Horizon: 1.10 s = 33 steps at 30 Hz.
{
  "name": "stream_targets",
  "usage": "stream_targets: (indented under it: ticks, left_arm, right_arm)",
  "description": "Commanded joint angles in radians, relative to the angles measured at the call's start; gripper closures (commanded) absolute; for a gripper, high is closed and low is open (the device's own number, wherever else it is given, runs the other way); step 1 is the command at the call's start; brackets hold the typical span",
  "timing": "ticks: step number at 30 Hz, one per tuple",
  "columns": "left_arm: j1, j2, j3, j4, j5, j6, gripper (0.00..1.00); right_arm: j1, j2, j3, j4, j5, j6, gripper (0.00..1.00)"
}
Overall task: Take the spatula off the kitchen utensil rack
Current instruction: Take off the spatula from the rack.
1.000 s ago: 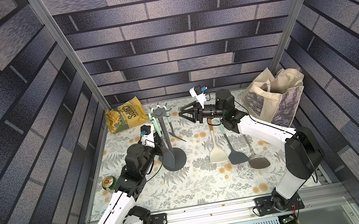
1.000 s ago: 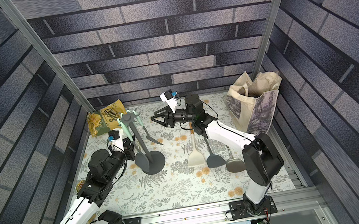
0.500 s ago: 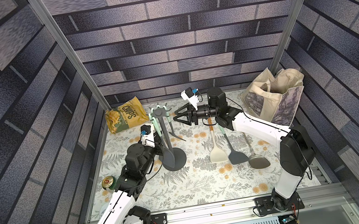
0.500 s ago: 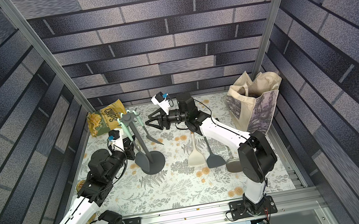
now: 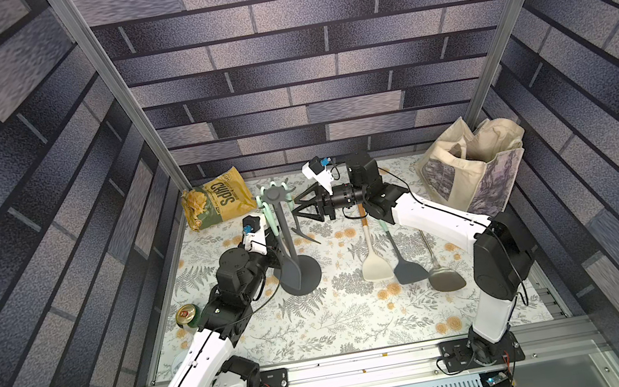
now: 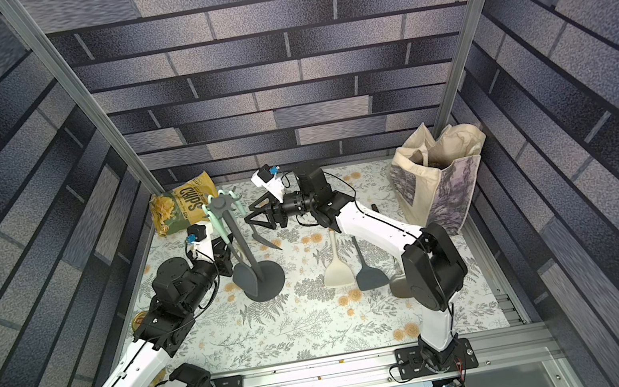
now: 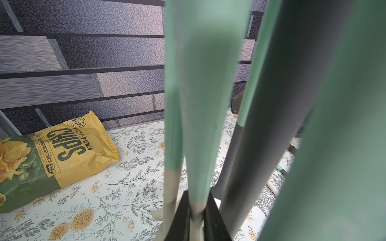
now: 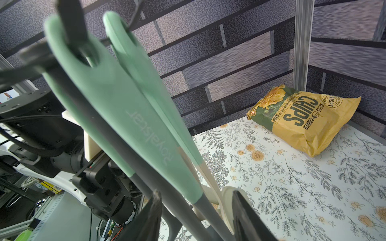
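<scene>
At the back-left of the floral-patterned surface (image 5: 320, 327), the kitchen utensil rack (image 5: 283, 232) stands upright on its round base. The mint-handled spatula (image 7: 198, 104) hangs from the hooked crown among other mint handles. The left hand (image 7: 196, 217) is clamped on the spatula's neck just below the mint grip, low beside the pole. In both top views a dark grey blade hangs near the base, close to that hand, but which handle it belongs to cannot be told. The right hand (image 5: 299, 207) reaches in level from the far side of the crown with its jaws apart. Its wrist view shows hanging handles between the two fingers (image 8: 154, 210), and contact cannot be told. A yellow-and-green chips bag (image 5: 217, 203) lies behind the rack against the back wall. A green can (image 5: 186, 315) stands at the surface's left edge beside the left arm. To the right, under the right arm, a cream turner (image 5: 376, 268), a dark turner (image 5: 408, 271) and a grey spoon (image 5: 445, 280) lie side by side. A printed cloth tote bag (image 5: 473, 173) stands in the far right corner.
</scene>
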Motion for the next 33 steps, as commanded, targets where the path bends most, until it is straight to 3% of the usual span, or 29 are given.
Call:
stream_targets:
  ticks: [1, 13, 33]
  left_arm:
    - [0.004, 0.013, -0.008, -0.032, 0.008, 0.008, 0.86]
    - [0.007, 0.011, -0.007, -0.032, 0.005, 0.012, 0.86]
    - [0.011, 0.02, 0.004, -0.026, 0.012, 0.019, 0.86]
  right_arm:
    - [0.016, 0.016, 0.046, -0.042, -0.009, -0.032, 0.45]
    - [0.052, 0.054, 0.1, -0.101, 0.0, -0.07, 0.46]
    - [0.055, -0.014, 0.02, -0.151, 0.172, -0.123, 0.79]
